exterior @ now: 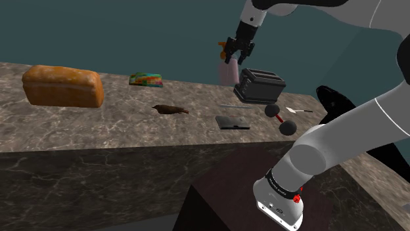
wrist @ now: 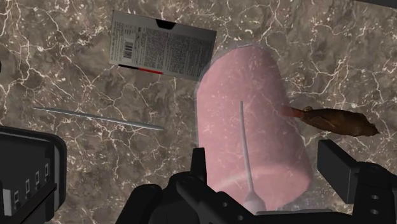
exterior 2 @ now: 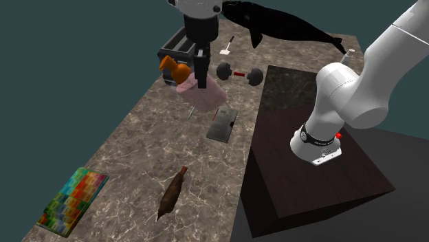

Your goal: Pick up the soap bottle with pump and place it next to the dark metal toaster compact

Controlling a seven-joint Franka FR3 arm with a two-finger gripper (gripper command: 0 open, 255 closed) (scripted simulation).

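Observation:
A pale pink soap bottle with an orange pump hangs tilted in the air above the marbled counter. My gripper is shut on it near the pump end. The dark toaster stands just to the shoulder view's right of the bottle and lower. In the second exterior view the bottle hangs under the gripper, with the pump sticking out sideways and the toaster behind. In the wrist view the pink body runs out from between the fingers, and the toaster lies beside the hand.
On the counter are a bread loaf, a colourful book, a brown bird figure, a flat printed card, a thin rod, a dumbbell and a black whale figure. The dark stand is below.

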